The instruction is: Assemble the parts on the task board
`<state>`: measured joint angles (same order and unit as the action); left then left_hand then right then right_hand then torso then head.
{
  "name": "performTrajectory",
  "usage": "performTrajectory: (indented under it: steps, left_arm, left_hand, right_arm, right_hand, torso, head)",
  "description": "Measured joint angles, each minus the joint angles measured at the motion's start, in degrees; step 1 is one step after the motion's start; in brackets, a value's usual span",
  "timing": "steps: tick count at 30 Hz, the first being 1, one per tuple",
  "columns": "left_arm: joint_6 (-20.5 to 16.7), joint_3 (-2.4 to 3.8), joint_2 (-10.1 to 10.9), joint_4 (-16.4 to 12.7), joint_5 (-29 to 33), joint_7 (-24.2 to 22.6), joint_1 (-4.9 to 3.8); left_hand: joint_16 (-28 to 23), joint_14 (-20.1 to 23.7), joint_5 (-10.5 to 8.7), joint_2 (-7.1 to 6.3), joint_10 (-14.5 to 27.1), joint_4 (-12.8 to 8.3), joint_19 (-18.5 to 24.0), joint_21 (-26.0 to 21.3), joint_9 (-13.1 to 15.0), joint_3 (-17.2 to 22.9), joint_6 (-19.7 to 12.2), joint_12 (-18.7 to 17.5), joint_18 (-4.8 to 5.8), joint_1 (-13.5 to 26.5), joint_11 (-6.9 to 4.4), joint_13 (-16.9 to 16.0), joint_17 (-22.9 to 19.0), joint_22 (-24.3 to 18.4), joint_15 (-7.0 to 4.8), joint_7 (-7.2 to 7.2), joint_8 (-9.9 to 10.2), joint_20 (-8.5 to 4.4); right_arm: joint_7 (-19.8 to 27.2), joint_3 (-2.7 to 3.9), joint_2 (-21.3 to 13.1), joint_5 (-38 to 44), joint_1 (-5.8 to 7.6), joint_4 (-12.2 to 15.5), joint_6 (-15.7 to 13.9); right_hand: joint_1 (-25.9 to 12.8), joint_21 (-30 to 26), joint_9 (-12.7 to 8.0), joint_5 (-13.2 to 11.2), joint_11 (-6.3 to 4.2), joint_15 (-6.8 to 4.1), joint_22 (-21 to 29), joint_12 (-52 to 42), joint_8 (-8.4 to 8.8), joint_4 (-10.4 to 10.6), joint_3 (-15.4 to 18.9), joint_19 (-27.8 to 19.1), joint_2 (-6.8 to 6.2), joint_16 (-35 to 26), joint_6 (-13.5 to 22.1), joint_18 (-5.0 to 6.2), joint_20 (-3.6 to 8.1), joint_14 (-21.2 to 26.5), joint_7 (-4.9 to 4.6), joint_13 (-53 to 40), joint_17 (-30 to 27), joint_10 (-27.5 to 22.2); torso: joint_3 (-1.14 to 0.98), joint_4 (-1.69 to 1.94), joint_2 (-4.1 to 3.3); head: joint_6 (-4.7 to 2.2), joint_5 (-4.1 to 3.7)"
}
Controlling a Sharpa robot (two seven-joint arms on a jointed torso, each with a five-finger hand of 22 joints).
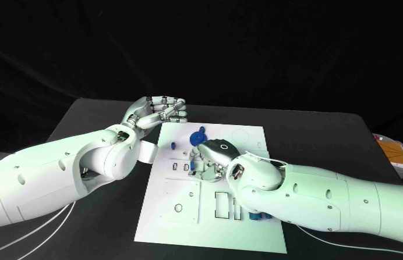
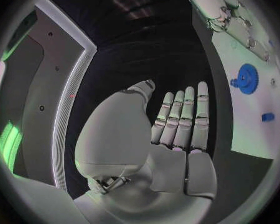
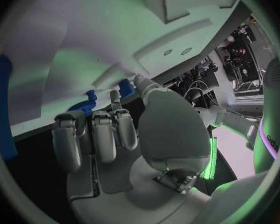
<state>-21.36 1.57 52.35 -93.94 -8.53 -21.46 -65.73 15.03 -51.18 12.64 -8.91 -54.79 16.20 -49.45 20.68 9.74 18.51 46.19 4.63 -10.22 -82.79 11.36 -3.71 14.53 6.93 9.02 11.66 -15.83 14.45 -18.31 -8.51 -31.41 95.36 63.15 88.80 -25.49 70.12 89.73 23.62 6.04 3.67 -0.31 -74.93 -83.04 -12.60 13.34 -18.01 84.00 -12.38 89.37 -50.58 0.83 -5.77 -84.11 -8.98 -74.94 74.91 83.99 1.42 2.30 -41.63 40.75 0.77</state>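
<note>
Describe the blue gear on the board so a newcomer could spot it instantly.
Start at the white board in the middle of the black table. Near its far edge, just beyond the right robot hand, sits the blue gear: round and toothed, wider than the small blue pieces.

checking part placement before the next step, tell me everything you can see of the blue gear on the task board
The blue gear is a round toothed wheel with a raised hub at its centre, plastic by its look, also seen in the left wrist view. It sits on the far part of the white task board, whether flat or on a peg I cannot tell. Neither hand touches it: the right hand is above the board just nearer, the left hand is held off the board's far left corner.
</note>
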Motion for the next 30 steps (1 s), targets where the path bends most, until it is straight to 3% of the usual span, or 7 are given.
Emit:
performTrajectory:
  steps: [6, 10, 15, 19, 22, 25, 30]
  left_arm:
    - [0.0, 0.00, 0.0, 0.2, 0.0, 0.1, 0.01]
    - [0.1, 0.00, 0.0, 0.7, -0.2, 0.5, 0.02]
    - [0.8, 0.00, 0.1, 1.6, -2.1, 2.6, 0.02]
    - [2.3, 0.00, 0.0, 2.5, -6.7, 6.8, 0.01]
    - [4.3, 0.00, -0.1, 2.9, -12.3, 11.7, 0.00]
    - [7.0, 0.00, -0.5, 3.0, -19.0, 17.0, -0.01]
    - [11.9, 0.00, -1.4, 3.0, -29.7, 25.9, -0.04]
  left_hand:
    - [0.0, 0.0, 0.00, 0.00, 0.0, 0.0, 0.0, 0.0, 0.0, 0.0, -0.2, 0.0, 0.00, 0.0, 0.00, 0.0, 0.1, 0.0, 0.00, 0.20, 0.2, 0.00]
    - [1.6, -3.4, -0.22, 0.00, -0.8, 0.0, -2.6, 1.7, 0.0, 0.0, -0.2, -0.2, 0.01, 0.0, -0.48, -0.2, 1.4, 0.3, -0.86, 0.20, 0.2, -0.58]
    - [8.6, -13.1, -0.22, -0.36, -9.7, 0.2, -9.2, 7.3, 0.7, 0.2, 3.2, 2.9, 0.01, 2.5, -3.45, -1.5, 6.3, 2.9, -4.46, -0.30, -1.0, -3.98]
    - [21.3, -23.6, -0.22, -1.28, -17.1, 0.2, -16.1, 16.7, 1.8, 0.2, 6.2, 6.6, 0.02, 4.5, -6.34, -4.0, 15.6, 7.9, -7.87, -2.32, -2.2, -7.71]
    - [39.8, -26.2, -0.48, -1.57, -17.1, 0.3, -16.4, 27.3, 3.5, 0.0, 6.6, 12.9, 0.01, 4.8, -6.97, -9.5, 33.1, 16.0, -8.63, -2.77, -4.1, -8.85]
    - [57.7, -30.8, -0.48, -0.26, -12.5, 0.3, -19.5, 45.0, 7.0, -0.7, 5.1, 26.4, 2.28, 6.2, -7.84, -20.6, 51.6, 37.2, -9.41, -3.87, -9.2, -9.43]
    - [64.3, -32.7, -0.48, 1.42, -9.4, 0.7, -23.5, 56.4, 12.4, -1.8, 3.6, 42.3, 3.60, 13.9, -9.06, -32.6, 59.0, 53.0, -10.52, -5.07, -17.4, -9.77]
  right_arm:
    - [0.2, -0.01, -1.1, 0.0, -0.01, 1.2, -1.6]
    - [1.9, 0.00, -3.6, -0.8, 0.24, 3.3, -4.4]
    - [7.4, 0.28, -7.7, -6.0, 2.08, 6.1, -7.5]
    - [12.6, 0.37, -11.5, -13.8, 4.00, 8.4, -8.0]
    - [15.7, 0.47, -14.8, -20.0, 5.43, 9.8, -7.8]
    - [17.7, 0.52, -17.3, -24.9, 6.71, 10.6, -7.2]
    - [19.4, 0.55, -20.1, -30.0, 7.94, 10.8, -6.4]
  right_hand:
    - [0.5, -0.3, -0.1, 0.0, 0.41, 0.22, 0.0, 0.4, 0.88, 2.2, 4.2, 0.0, 0.49, -0.1, 0.6, 0.00, 0.00, 0.2, -0.22, 0.0, 0.0, 0.0]
    - [4.9, -2.1, -0.1, 4.1, 0.61, 0.21, 0.0, 0.9, 1.10, 2.4, 5.3, 0.0, 2.11, -0.4, 0.6, 0.01, -0.40, 0.2, -0.22, 0.0, 0.0, -0.2]
    - [7.1, -3.6, 0.1, 5.8, 0.61, 0.21, 0.0, 0.9, 1.10, 1.6, 4.4, 0.0, 3.46, -0.4, -0.3, 0.00, -0.40, 0.2, -0.14, 0.0, 0.0, -0.2]
    - [7.9, -3.8, 0.4, 6.2, 0.48, 0.21, 0.0, 1.1, 0.27, 1.4, 4.0, 0.0, 3.85, -0.4, -1.3, 0.01, -0.40, 0.2, 0.27, 0.0, 0.0, -0.3]
    - [7.9, -3.8, 0.8, 6.9, 0.39, 0.21, 0.0, 1.1, -0.49, 1.4, 3.9, 0.0, 3.85, -0.4, -2.3, 0.00, -0.40, 0.2, 0.42, 0.0, 0.0, -0.4]
    - [7.9, -3.8, 1.0, 6.9, 0.39, 0.21, 0.0, 1.1, -0.94, 1.6, 3.8, 0.0, 3.85, -0.4, -2.5, 0.01, -0.40, 0.2, 0.67, 0.0, 0.0, -0.4]
    - [7.9, -3.8, 1.2, 6.9, 0.39, 0.21, 0.0, 1.1, -1.12, 1.6, 3.8, 0.0, 3.85, -0.4, -2.7, 0.00, -0.40, 0.2, 0.85, 0.0, 0.0, -0.4]
  torso:
    - [0.00, 0.00, 0.01]
    - [-0.04, -0.03, 0.10]
    - [-0.08, -0.19, 0.25]
    - [-0.18, -0.42, 0.49]
    - [-0.25, -0.59, 0.71]
    - [-0.36, -0.73, 0.90]
    - [-0.53, -0.96, 1.27]
  head:
    - [-0.04, -0.04]
    - [-0.15, -0.09]
    - [-0.41, 0.09]
    - [-0.43, 0.39]
    - [-0.30, 0.57]
    - [-0.23, 0.85]
    - [-0.01, 1.33]
